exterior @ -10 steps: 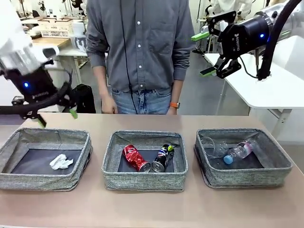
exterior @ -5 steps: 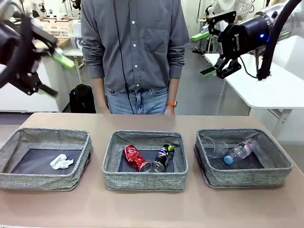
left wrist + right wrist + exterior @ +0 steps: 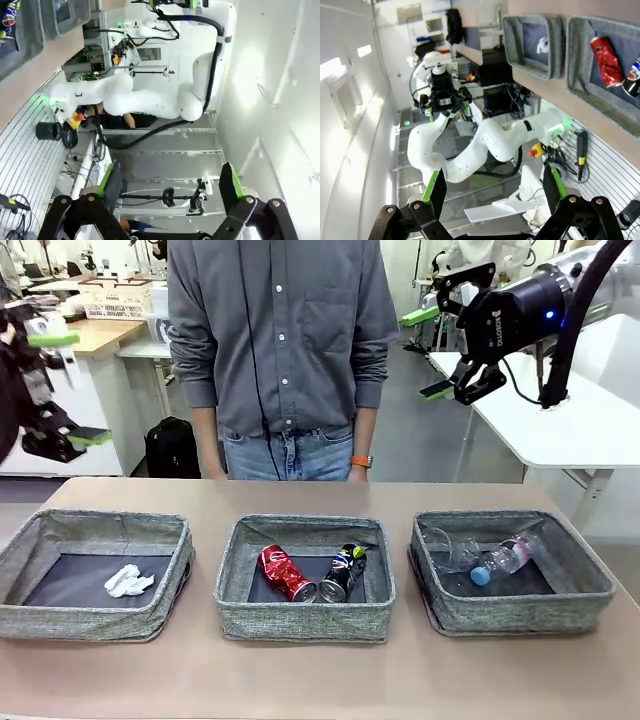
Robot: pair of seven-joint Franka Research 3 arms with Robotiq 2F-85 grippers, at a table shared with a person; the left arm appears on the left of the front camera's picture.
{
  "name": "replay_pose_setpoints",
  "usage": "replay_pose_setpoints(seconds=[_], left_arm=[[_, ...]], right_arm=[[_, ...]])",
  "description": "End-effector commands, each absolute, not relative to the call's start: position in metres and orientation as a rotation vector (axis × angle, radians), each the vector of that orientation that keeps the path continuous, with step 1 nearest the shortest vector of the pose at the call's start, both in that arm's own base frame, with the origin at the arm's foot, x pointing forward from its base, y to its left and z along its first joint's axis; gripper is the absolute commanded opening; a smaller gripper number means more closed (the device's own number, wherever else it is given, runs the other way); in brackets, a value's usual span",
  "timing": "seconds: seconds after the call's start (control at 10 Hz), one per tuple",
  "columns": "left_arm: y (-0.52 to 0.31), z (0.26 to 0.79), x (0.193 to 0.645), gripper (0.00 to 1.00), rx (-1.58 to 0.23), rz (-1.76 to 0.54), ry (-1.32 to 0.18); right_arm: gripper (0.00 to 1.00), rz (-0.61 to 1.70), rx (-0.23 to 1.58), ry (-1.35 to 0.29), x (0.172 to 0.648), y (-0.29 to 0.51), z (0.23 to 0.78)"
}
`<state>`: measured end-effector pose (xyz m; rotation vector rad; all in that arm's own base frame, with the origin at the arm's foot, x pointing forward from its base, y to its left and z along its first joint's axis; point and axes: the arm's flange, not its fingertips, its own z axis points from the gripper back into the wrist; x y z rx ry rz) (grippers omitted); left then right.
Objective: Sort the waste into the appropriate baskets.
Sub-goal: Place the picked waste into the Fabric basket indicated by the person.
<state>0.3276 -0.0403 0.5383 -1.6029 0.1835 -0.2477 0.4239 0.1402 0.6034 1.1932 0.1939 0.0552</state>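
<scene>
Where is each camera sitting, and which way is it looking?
Front view: between the arms, facing the person across three baskets; both end effectors raised.
Left wrist view: on the left arm, looking sideways at the right arm; own open left end effector below.
Right wrist view: on the right arm; own open right end effector below.
Shared: front and right wrist views show the red can.

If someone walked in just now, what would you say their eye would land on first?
Probably the three grey baskets in a row: crumpled white paper in the left basket, a crushed red can and a dark can in the middle basket, a clear bottle and cup in the right basket. Both grippers, left and right, hang open above the table, with a person at the far side.
</scene>
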Motion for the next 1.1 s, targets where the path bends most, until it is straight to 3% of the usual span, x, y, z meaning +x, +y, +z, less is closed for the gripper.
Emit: replay_pose_setpoints(seconds=[0.0, 1.0], left_arm=[[-0.0419, 0.5692, 0.3219, 1.0, -1.551, -0.234, 0.087], [-0.0419, 0.5692, 0.3219, 1.0, -1.551, -0.234, 0.087]], right_arm=[[1.0, 0.075, 1.208, 0.186, 0.4245, 0.1394, 0.6055], [1.0, 0.075, 1.208, 0.186, 0.4245, 0.1394, 0.6055]])
